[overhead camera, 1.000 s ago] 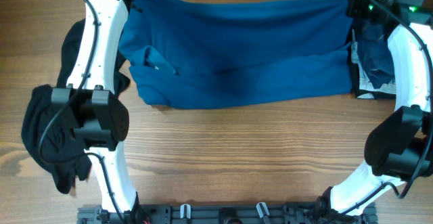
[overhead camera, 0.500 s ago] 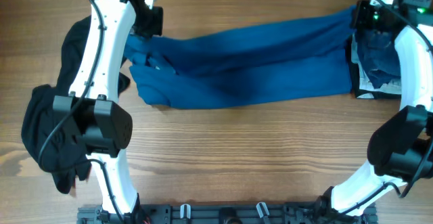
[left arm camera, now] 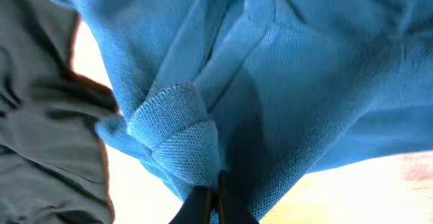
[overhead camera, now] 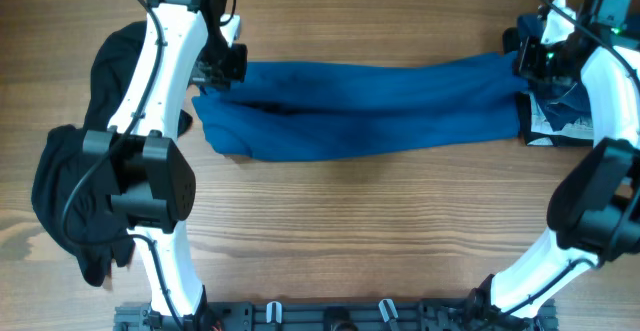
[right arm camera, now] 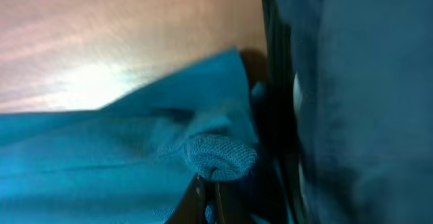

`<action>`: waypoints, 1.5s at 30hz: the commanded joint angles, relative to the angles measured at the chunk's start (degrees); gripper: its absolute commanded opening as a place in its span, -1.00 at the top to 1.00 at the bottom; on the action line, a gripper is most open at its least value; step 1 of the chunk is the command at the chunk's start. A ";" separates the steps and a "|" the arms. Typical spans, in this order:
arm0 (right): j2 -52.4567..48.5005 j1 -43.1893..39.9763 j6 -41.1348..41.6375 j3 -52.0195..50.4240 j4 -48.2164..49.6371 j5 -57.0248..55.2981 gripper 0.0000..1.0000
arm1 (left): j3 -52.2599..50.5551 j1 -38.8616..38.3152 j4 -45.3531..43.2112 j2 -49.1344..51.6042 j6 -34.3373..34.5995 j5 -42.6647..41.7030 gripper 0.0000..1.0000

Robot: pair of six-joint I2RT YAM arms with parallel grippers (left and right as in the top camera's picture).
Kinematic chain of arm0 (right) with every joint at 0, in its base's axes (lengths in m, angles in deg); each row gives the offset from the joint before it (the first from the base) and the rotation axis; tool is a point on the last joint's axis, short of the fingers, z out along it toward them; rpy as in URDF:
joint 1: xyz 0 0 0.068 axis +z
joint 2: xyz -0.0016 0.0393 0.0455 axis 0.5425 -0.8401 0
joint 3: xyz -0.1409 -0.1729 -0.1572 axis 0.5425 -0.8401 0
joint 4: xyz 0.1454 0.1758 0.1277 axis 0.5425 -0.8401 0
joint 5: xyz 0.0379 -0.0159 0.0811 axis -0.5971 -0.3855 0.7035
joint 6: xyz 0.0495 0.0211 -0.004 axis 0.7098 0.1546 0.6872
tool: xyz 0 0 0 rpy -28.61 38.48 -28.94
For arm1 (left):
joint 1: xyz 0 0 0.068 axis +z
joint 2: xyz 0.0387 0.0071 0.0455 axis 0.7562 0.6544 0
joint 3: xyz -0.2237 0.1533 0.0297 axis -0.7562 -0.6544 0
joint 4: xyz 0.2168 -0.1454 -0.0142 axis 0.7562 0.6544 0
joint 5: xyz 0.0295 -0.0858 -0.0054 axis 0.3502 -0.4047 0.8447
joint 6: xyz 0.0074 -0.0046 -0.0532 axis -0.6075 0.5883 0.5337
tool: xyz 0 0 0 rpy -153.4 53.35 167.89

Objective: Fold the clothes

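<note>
Overhead: blue shirt, long axis left-right on worktop (folded band); left fingers, right fingers pinch opposite ends.

Wide bare table in front of the blue shirt, open right across, with another free strip of wood behind it. The left edge is crowded by the black heap. The right corner is blocked by the small clothes stack, hard against the shirt's end.
</note>
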 commanded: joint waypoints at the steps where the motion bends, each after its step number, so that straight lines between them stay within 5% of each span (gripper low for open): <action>1: -3.32 -0.63 1.46 -0.94 -0.92 0.46 0.91 | -4.81 0.07 0.20 -1.46 0.55 -1.62 0.92; 2: -3.61 -0.63 1.77 -0.94 -1.07 0.35 0.85 | -6.10 0.07 0.17 -1.46 0.50 -2.19 0.92; 3: -3.61 -0.63 1.86 -0.94 -1.14 0.31 0.30 | -6.95 0.07 0.20 -1.46 0.52 -2.19 0.91; 4: -3.61 -0.63 2.36 -0.92 -1.07 0.31 -0.17 | -7.50 0.07 0.20 -1.46 0.50 -2.16 0.53; 5: -3.58 -0.63 3.34 -0.90 -1.03 0.28 -0.38 | -7.96 0.07 0.20 -1.46 0.50 -2.16 0.21; 7: -3.58 -0.63 3.28 -0.87 -1.51 0.33 -0.61 | -8.13 0.07 0.02 -1.46 0.50 -2.12 -0.59; 10: -3.58 -0.63 3.08 -0.87 -2.34 0.28 -0.74 | -8.13 0.09 -0.48 -1.46 0.55 -2.14 -0.80; 15: -3.72 -0.63 2.03 -0.87 -2.14 -0.59 -0.75 | -8.13 0.09 -2.19 -1.49 0.57 -2.16 -1.00; 23: -3.82 0.85 1.49 -2.89 -1.64 -13.88 -0.52 | -8.15 0.09 -6.36 -1.46 1.46 -3.50 -0.99; 45: -7.58 9.27 3.82 -13.88 7.56 -13.05 -0.18 | -8.15 5.62 -7.56 -1.46 1.44 -3.45 -0.97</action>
